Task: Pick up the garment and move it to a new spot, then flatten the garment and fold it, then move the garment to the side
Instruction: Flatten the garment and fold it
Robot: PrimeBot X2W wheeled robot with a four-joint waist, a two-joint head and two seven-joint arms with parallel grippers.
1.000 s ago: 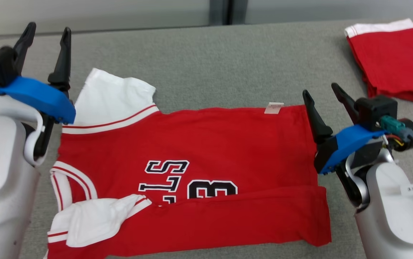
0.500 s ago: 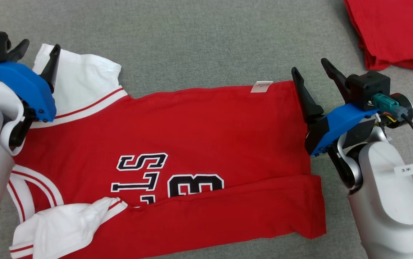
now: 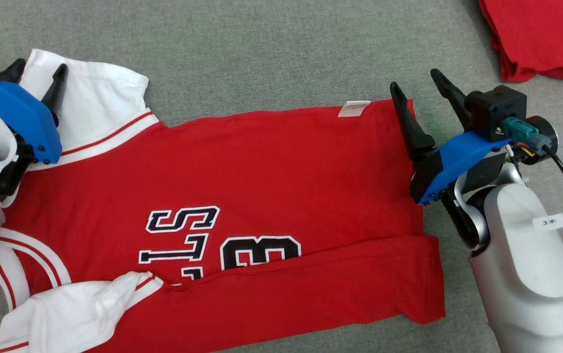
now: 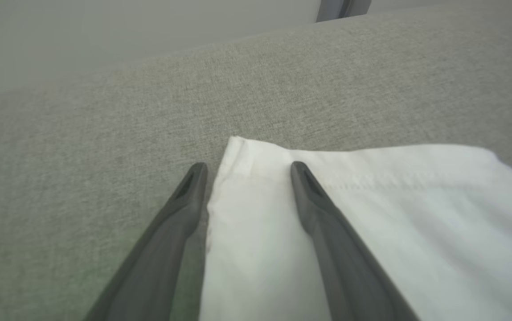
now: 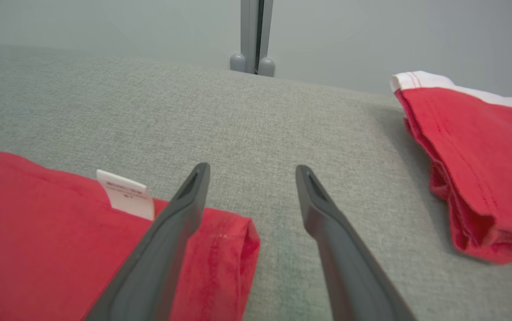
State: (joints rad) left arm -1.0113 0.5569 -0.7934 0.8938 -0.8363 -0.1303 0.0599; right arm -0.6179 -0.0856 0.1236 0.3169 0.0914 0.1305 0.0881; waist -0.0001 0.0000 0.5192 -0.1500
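Note:
The garment [image 3: 242,166] is a red jersey with white sleeves and black lettering, spread sideways on the grey surface, its near long edge folded over. My left gripper [image 3: 38,73] stands open over the far white sleeve [image 4: 371,214]; in the left wrist view one finger is over the grey cloth surface and the other over the sleeve's corner. My right gripper [image 3: 416,81] stands open at the jersey's far hem corner [image 5: 238,236], beside the white label [image 3: 354,109], one finger over the red cloth, the other over bare surface.
A second red garment [image 3: 541,39], folded with a white band [image 5: 420,79], lies at the far right. The grey fabric surface [image 3: 271,54] stretches behind the jersey to a pale wall with a grey post [image 5: 252,31].
The head camera has tipped down, so the whole scene shifted. Both grippers now sit lower, closer to the jersey's far corners, still open.

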